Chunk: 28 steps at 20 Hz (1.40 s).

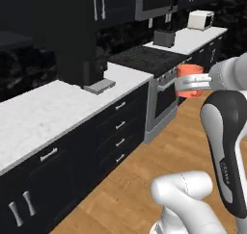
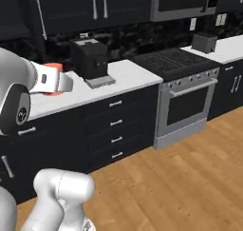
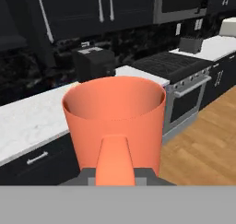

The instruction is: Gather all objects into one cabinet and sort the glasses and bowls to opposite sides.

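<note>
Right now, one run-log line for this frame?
phase: carrying | hand: shut on orange-red cup, upright, off the counter | cabinet doors: closed | bowls: not seen

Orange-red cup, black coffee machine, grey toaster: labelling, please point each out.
Orange-red cylindrical cup [image 3: 115,112], hand view, front wall.
Black boxy coffee machine [image 2: 89,58], right base view, front face.
Grey toaster [image 2: 204,43], right base view, side face.

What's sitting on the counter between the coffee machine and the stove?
Nothing: in the right base view the white counter runs bare from the coffee machine to the stove. The gripper holds the orange-red cup well clear of it.
</note>
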{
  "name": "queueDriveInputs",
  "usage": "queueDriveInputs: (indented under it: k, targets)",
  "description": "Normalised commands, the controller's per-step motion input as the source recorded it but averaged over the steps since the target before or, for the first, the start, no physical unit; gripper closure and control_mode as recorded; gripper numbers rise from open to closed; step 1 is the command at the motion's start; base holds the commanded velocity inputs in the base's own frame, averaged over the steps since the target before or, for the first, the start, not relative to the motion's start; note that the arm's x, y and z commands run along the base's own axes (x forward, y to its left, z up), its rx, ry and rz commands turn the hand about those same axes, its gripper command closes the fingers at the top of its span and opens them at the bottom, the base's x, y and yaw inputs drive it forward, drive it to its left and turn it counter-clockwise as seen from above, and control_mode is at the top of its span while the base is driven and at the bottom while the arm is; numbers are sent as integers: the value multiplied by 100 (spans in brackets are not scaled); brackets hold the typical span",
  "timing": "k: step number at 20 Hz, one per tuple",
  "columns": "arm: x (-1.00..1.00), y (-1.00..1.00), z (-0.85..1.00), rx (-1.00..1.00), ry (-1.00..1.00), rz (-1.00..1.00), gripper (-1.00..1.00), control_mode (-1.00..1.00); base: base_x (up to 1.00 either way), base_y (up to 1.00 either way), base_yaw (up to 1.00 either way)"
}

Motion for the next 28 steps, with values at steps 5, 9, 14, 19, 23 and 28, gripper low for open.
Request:
queueDriveInputs:
  k: [5, 9, 14, 19, 23, 28]
  targets:
    - [0, 0, 0, 0, 0, 0, 100, 100, -6, 0, -93]
    - [0, 0, 0, 0, 0, 0, 100, 100, 47, 11, -68]
    - [0, 0, 0, 0, 0, 0, 100, 100, 96, 7, -41]
    - [0, 0, 0, 0, 0, 0, 100, 100, 100, 1, -20]
    - [0, 0, 0, 0, 0, 0, 100, 100, 100, 0, -14]
    - [0, 0, 0, 0, 0, 0, 100, 100, 100, 2, -14]
